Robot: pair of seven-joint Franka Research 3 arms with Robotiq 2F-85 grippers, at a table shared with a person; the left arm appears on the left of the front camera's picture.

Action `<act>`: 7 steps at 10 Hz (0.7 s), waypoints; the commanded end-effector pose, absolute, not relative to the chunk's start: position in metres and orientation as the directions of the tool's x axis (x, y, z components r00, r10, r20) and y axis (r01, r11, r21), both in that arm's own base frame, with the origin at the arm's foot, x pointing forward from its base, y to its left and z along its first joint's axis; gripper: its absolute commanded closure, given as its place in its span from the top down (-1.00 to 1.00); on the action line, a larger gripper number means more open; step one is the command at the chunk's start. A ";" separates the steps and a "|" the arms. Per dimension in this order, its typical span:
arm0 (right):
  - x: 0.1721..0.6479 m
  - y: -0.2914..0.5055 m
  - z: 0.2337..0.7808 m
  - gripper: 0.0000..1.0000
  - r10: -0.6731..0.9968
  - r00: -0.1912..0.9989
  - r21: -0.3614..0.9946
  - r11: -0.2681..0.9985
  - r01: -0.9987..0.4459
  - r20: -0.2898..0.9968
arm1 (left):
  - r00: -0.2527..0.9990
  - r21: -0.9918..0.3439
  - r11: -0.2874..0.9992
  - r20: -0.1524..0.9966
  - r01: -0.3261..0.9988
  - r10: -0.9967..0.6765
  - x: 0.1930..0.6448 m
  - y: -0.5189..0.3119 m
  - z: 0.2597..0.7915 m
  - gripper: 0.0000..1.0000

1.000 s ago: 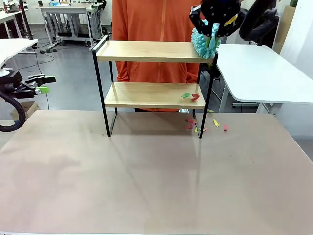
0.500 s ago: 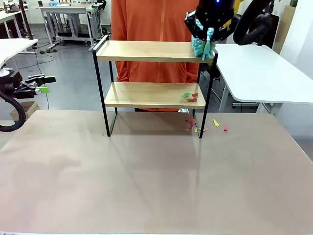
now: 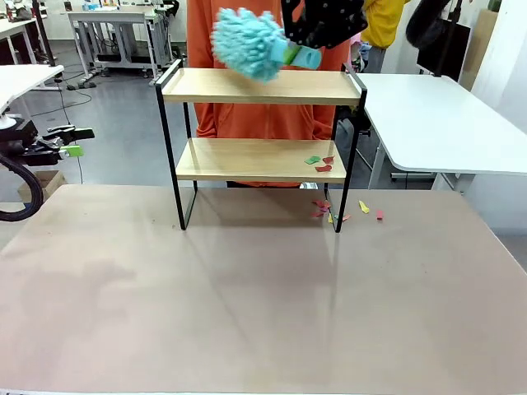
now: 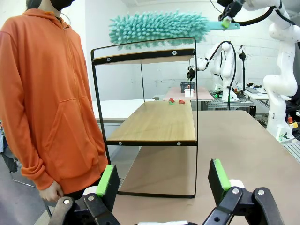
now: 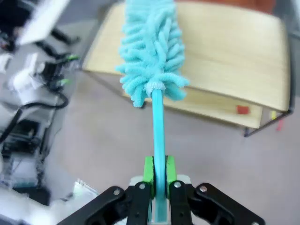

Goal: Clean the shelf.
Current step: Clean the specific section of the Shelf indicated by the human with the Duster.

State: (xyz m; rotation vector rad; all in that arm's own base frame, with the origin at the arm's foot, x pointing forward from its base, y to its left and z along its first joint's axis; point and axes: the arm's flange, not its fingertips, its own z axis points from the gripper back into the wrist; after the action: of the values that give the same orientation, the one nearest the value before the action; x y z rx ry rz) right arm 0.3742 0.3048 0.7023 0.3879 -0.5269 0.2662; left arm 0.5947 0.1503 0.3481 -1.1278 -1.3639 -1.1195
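Front: shelf (image 3: 255, 86) stands at the tabletop's (image 3: 247, 313) far side. My right pincer (image 3: 306, 53) is clamped on the duster (image 3: 247, 43) handle, head above the top board's left half. Left wrist: left pincer (image 4: 164, 183) wide, empty, well off the shelf's end. Right wrist: duster runs crosswise over the top board; scraps (image 5: 242, 109) lie on the lower board. Right arm nearer.

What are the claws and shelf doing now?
Right claw shut on fluffy teal duster, over top board. Left claw open, aside. Black-framed wooden shelf: coloured scraps on lower board.
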 end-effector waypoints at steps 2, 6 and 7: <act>0.350 0.272 0.690 -0.74 0.474 0.684 0.315 0.642 -0.699 0.555 | -0.067 0.058 0.133 0.996 0.989 0.062 0.592 0.149 0.352 1.00; 0.312 0.250 0.648 -0.74 0.730 0.527 0.182 0.502 -0.846 0.436 | -0.067 0.058 0.133 0.996 0.989 0.062 0.592 0.149 0.352 1.00; 0.302 0.240 0.634 -0.74 0.775 0.501 0.130 0.492 -0.861 0.386 | -0.067 0.058 0.133 0.996 0.989 0.062 0.592 0.149 0.352 1.00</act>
State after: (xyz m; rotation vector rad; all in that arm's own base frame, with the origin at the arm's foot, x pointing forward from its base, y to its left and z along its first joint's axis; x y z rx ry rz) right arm 0.3090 0.2550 0.6416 0.4056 -0.2752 0.9680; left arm 0.5947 0.1502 0.3481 -1.1278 -1.3639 -1.1196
